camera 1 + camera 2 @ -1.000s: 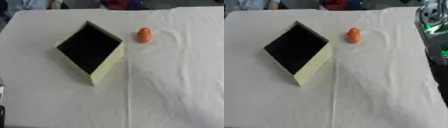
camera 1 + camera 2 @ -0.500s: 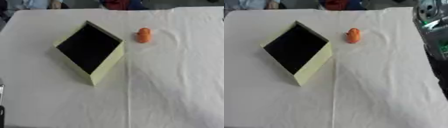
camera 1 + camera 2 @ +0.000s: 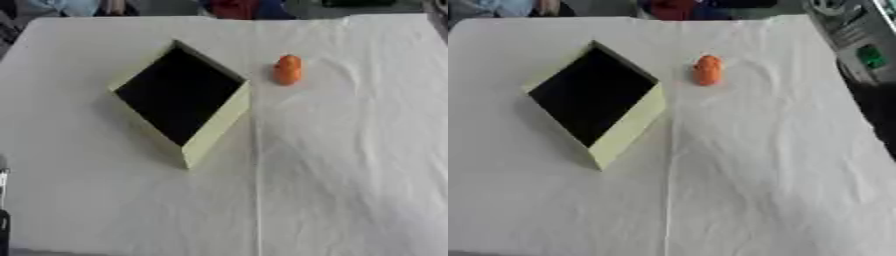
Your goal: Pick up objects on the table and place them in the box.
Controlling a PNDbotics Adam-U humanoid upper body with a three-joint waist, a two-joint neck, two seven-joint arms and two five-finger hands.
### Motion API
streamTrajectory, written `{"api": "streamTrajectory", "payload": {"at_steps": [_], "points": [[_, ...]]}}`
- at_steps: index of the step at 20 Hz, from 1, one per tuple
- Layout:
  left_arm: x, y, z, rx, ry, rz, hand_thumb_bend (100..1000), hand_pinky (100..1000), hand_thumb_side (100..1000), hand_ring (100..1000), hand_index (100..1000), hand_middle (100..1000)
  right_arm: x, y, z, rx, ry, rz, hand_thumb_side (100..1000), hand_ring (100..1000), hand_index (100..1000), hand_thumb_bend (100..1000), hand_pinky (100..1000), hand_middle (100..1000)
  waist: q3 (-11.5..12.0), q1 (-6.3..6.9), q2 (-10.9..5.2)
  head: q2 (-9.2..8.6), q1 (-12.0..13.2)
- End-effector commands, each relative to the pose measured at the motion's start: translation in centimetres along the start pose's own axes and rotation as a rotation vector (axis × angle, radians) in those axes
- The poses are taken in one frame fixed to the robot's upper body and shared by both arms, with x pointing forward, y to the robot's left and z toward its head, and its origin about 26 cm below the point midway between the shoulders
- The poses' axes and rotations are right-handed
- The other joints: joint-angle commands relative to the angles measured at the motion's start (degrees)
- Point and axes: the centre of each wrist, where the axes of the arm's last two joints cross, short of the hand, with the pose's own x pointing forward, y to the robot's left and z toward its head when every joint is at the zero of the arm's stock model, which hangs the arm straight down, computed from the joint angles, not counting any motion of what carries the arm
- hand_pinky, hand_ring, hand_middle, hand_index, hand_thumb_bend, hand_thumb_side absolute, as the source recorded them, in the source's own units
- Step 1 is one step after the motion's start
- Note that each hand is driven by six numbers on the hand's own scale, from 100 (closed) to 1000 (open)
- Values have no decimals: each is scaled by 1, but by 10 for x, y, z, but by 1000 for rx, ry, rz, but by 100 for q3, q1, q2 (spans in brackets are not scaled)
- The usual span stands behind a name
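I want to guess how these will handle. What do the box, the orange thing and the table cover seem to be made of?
Box: likely cardboard, matte pale yellow, thin flat walls, dark inside.
Orange object: smooth and rounded, perhaps plastic; cannot tell for sure.
Table cover: white cloth, judging by its creases and wrinkles.

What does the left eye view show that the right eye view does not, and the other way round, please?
Only the left eye view shows a thin dark and pale strip at its lower left edge; what it is cannot be told. Only the right eye view shows grey equipment with a green spot beyond the table's right edge. Both show the white cloth, the pale yellow box with its dark inside, turned cornerwise, and the small orange object lying apart from it to the right. The grey equipment looks like part of a robot hand.
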Motion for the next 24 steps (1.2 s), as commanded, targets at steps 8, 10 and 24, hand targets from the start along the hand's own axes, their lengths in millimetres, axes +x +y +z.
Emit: {"api": "streamTrajectory", "payload": {"at_steps": [8,10,24], "points": [[6,2,-5,-20,-25,-6,100,615,660,661,767,719,-9,2,-9,180,-3,-29,980,922,857,100,918,811,-9,5,-138,3,4],[6,2,-5,-21,-25,-6,100,615,660,661,767,719,-12,4,-7,199,1,-47,987,927,860,100,916,816,-15,3,-138,1,9],[6,1,-6,-26,-27,-2,100,615,659,661,765,719,-20,13,-1,376,31,-128,645,980,954,100,944,856,-12,10,-142,-26,-9]]}}
